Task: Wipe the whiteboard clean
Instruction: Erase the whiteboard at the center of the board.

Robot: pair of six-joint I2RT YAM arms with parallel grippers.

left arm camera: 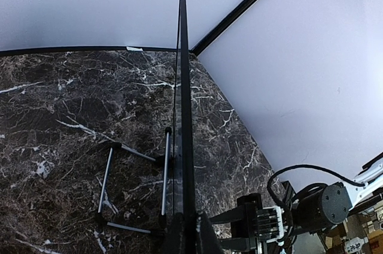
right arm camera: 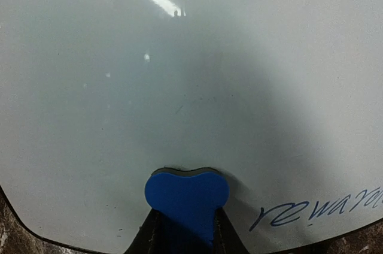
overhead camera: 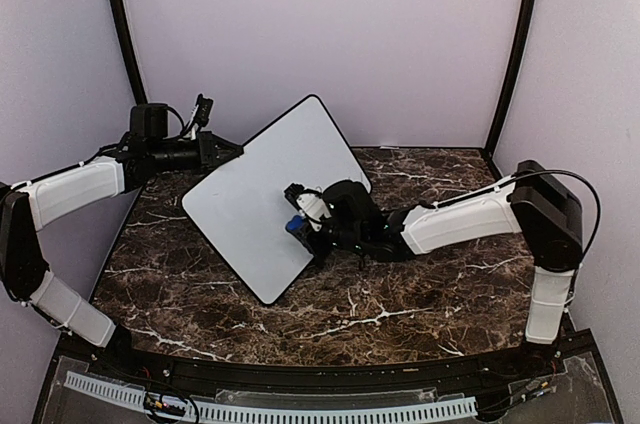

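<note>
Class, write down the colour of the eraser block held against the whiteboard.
Blue. The eraser block, against the whiteboard, shows best in the right wrist view.

The left arm [overhead camera: 75, 189] reaches in from the left of the whiteboard [overhead camera: 255, 179] with its forearm nearly level. The left gripper [overhead camera: 222, 152] is closed on the board's upper-left rim, its fingers [left arm camera: 170, 242] pinching the edge from both faces. The right arm [overhead camera: 465, 219] comes in low from the board's right, elbow raised. The right gripper [overhead camera: 298, 219] lies over the board's lower face, its fingers [right arm camera: 224, 236] clamped on a blue eraser [right arm camera: 187, 197] that is pressed against the board.
</note>
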